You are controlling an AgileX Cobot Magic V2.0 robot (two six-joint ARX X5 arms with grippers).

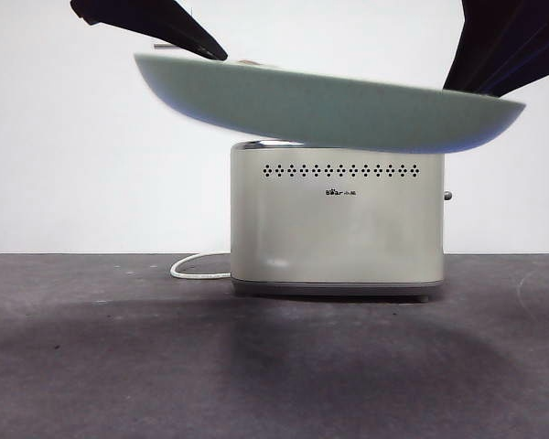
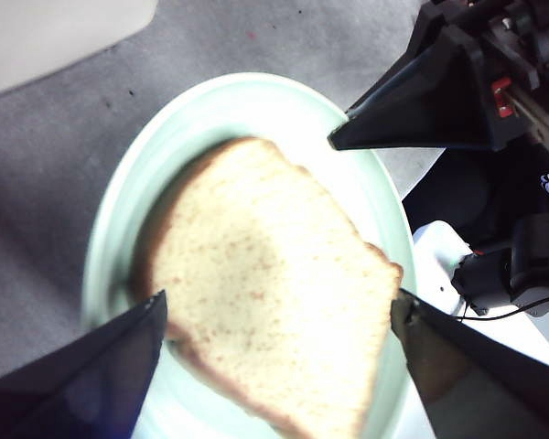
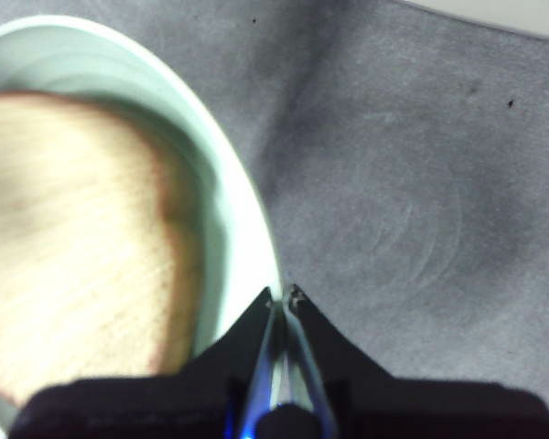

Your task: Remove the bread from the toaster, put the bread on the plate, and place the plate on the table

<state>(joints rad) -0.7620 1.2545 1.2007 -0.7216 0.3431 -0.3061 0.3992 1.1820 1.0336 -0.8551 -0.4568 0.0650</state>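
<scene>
The pale mint-green plate (image 1: 329, 110) hangs tilted in the air in front of the upper part of the cream toaster (image 1: 339, 229). The bread (image 2: 265, 293) lies flat on the plate (image 2: 119, 210). My right gripper (image 3: 284, 293) is shut on the plate's rim (image 3: 229, 183), beside the bread (image 3: 64, 229); in the front view it (image 1: 480, 87) comes in from the upper right. My left gripper (image 2: 279, 302) is open just above the bread, one jaw on each side of the slice without touching it. In the front view it (image 1: 201, 44) reaches in from the upper left.
The dark grey table (image 1: 119, 347) stretches out below the plate and in front of the toaster. A white cord (image 1: 197, 267) loops on the table to the toaster's left. A plain white wall stands behind.
</scene>
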